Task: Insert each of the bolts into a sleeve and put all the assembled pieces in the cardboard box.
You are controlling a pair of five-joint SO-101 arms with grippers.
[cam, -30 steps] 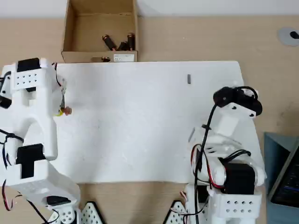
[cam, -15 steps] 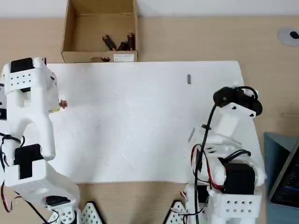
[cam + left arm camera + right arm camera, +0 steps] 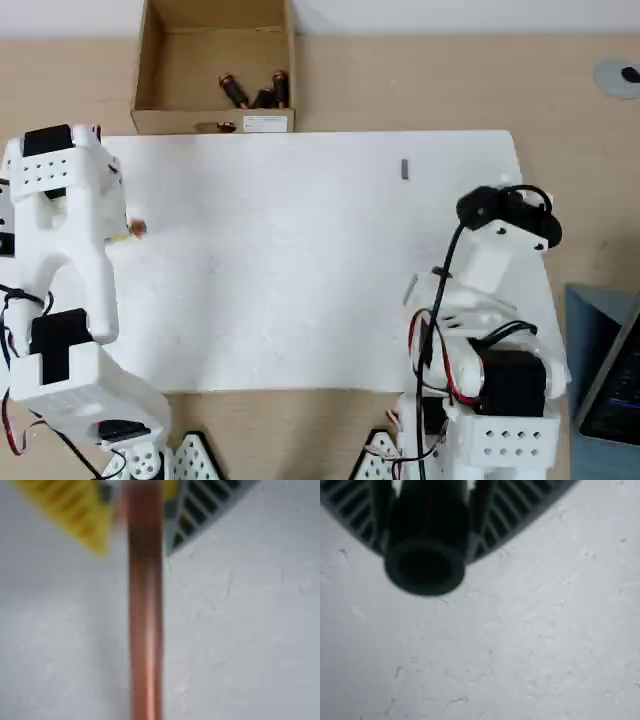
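Pale wooden tabletop (image 3: 420, 80) carries a white foam mat (image 3: 300, 270), with an open cardboard box (image 3: 148, 70) just beyond the mat's far edge. Several assembled pieces (image 3: 255, 92), dark with copper ends, lie together toward one side of the box floor.

At the mat's left edge stands the left arm (image 3: 60, 250). A copper tip of the bolt (image 3: 137, 228) pokes out beside its wrist, above the mat. In the left wrist view, the left gripper (image 3: 136, 535) pinches this copper bolt (image 3: 145, 630) near one end, between a yellow finger (image 3: 75, 510) and a grey ribbed finger (image 3: 210, 500). The rest of the shank runs out well past the fingertips over the foam.

Over the mat's right edge is the right arm (image 3: 495, 330). The right gripper (image 3: 427, 540) is closed around a black sleeve (image 3: 424, 567), gripped between two grey ribbed pads (image 3: 520, 510). The sleeve's open round mouth sticks out just beyond the fingertips, above bare foam.

A small dark grey piece (image 3: 404, 169) lies alone on the mat near its far right corner, well apart from both arms. A laptop (image 3: 605, 380) sits at the table's right edge.
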